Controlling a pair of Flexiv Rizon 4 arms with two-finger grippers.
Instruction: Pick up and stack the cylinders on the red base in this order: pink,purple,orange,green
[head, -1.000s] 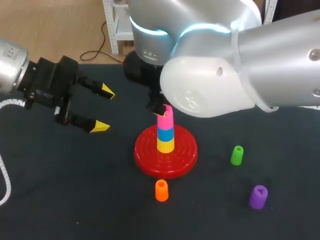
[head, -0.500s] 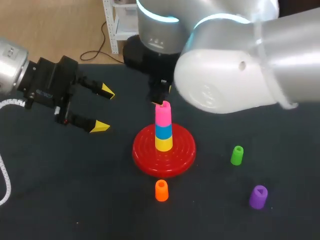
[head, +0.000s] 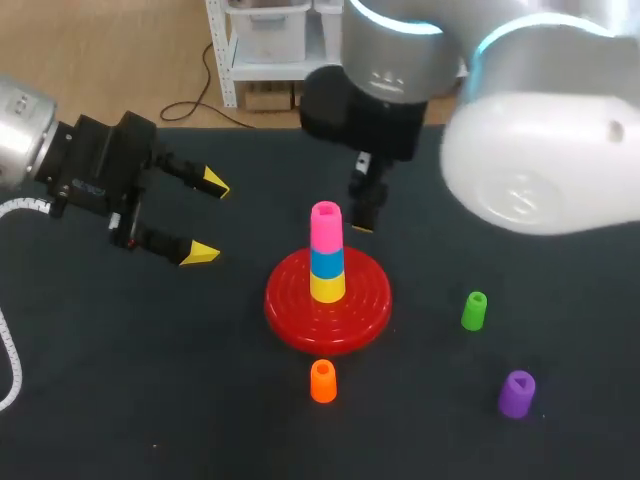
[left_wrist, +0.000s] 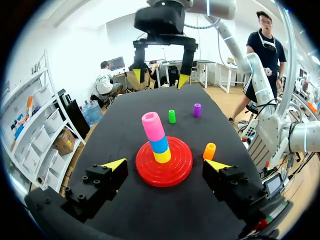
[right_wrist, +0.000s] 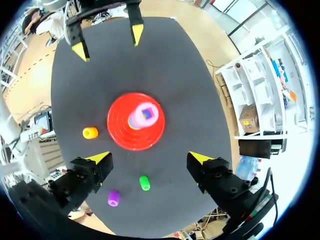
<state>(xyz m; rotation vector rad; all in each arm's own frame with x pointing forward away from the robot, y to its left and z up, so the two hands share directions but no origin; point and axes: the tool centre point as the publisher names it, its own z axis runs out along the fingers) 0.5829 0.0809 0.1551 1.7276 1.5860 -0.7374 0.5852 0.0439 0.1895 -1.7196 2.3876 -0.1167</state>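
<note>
The pink cylinder (head: 325, 226) tops the stack on the red base (head: 290, 315), above a blue piece (head: 327, 262) and a yellow piece (head: 327, 287), so purple appears to be next. The purple cylinder (head: 517, 392) stands upright on the table (head: 150, 400), its long axis vertical. It is on the robot's right, toward the robot's edge of the table. The green cylinder (head: 474, 310) stands between it and the base.

The right gripper (left_wrist: 160, 79) hangs high over the table just beside the top of the stack, fingers spread and holding nothing. Its wrist view looks almost straight down. The stack lies ahead of the fingers, the green cylinder sits roughly between them, and the purple one lies beside the green, close under one finger. So from this gripper, purple lies away from the base, back toward the robot and down.

The left gripper (head: 207, 218) hovers on the other side of the base, also spread and empty, well apart from purple. The orange cylinder (head: 323, 381) is the loose one closest to it. The right arm is judged the nearer for purple. A descent from straight above would suit the upright cylinder, with the green one near enough to be knocked.
</note>
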